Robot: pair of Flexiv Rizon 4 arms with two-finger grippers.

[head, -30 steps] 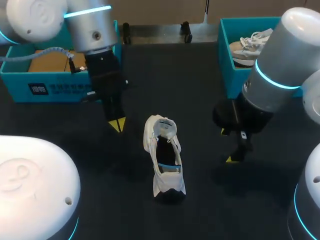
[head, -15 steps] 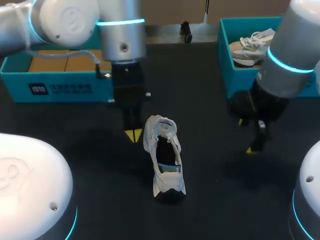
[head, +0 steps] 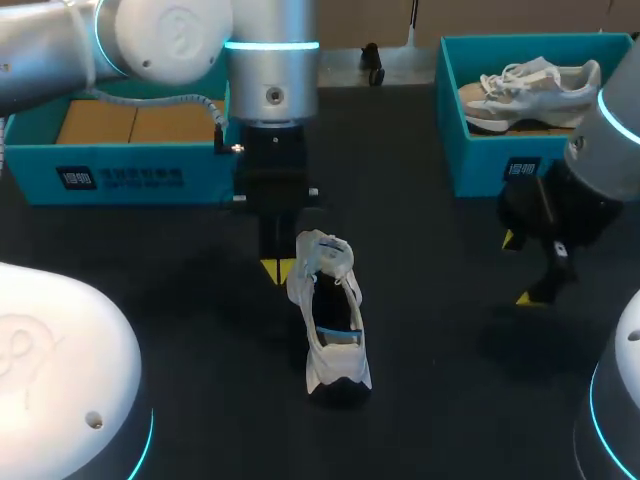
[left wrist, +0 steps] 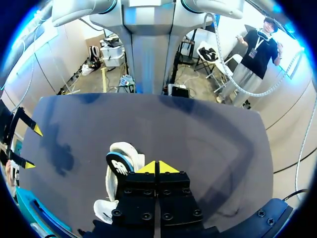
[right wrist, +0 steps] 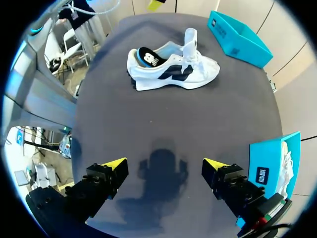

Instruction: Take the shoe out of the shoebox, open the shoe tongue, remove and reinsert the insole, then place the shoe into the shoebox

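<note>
Table [head: 430, 400]: dark, matte.

Shoebox [head: 120, 178]: teal, far left, only tan cardboard in it.

Shoe [head: 325, 310]: upright on its sole mid-table, well apart from the shoebox, between my 2 claws.
- Judged light, with a soft upper that would buckle under a pinch.
- The sole and heel wall look like the firmer holds.

Insole [head: 336, 330]: dark with a blue edge, showing at the heel.
- Likely thin and floppy, so best taken by that edge.

Left claw [left wrist: 157, 167]: tips together, holding nothing, raised beside the shoe.

Right claw [right wrist: 163, 166]: tips apart, holding nothing, well clear of the shoe.
</note>
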